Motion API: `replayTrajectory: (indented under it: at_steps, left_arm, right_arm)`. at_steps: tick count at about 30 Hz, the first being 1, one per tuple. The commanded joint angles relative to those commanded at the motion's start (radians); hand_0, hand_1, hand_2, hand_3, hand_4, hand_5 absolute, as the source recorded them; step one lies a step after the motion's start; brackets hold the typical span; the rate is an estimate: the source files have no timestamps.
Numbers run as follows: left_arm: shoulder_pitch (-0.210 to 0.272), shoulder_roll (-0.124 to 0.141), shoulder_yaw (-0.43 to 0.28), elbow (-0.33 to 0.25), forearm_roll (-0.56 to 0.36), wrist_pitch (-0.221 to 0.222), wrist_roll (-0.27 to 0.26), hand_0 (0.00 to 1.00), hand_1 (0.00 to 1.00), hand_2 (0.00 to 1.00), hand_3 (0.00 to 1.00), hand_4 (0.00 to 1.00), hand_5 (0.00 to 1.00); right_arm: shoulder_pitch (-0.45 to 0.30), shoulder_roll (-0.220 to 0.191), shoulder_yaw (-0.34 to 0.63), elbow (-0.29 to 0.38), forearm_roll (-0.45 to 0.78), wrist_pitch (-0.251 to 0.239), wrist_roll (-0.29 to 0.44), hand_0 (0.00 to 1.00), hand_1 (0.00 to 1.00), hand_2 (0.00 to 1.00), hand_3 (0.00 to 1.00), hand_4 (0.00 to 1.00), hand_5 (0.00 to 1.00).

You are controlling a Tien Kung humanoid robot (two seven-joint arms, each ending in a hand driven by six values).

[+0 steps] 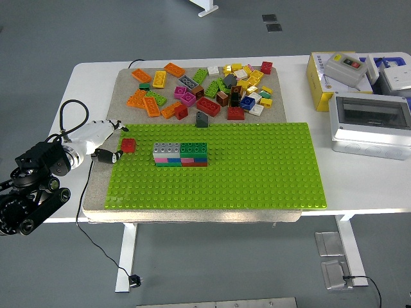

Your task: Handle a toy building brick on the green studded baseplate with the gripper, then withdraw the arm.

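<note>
A small red brick [128, 145] sits on the left edge of the green studded baseplate [257, 173]. A stacked block of grey, green, pink, blue and red bricks [180, 154] stands on the baseplate a little to its right. My left hand [106, 140] is white with dark fingertips and hovers just left of the red brick, off the baseplate's left edge. Its fingers are relaxed and hold nothing. The black left arm [35, 186] runs down to the lower left. No right arm shows in this view.
A pile of several loose coloured bricks [212, 86] lies on the grey mat [128, 77] behind the baseplate. A lone grey brick [202, 119] stands at the baseplate's far edge. Electrical boxes [369, 122] sit at the table's right end.
</note>
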Motion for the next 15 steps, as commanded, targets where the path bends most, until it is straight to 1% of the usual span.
replayTrajectory:
  at_steps: [7,15]
  left_arm:
    - [-0.005,-0.011,0.016,0.017,-0.023,-0.006,-0.001,0.998,0.997,0.998,0.809,0.649,0.186]
    - [-0.018,-0.024,0.03,0.05,-0.048,-0.013,-0.002,0.998,0.994,0.998,0.789,0.655,0.196]
  right_arm:
    - [0.0,0.001,-0.004,0.0,0.004,0.0,0.001,0.684,0.642,0.656,0.664,0.452,0.8]
    - [0.0,0.002,-0.01,0.0,0.004,0.001,0.002,0.685,0.643,0.656,0.663,0.451,0.799]
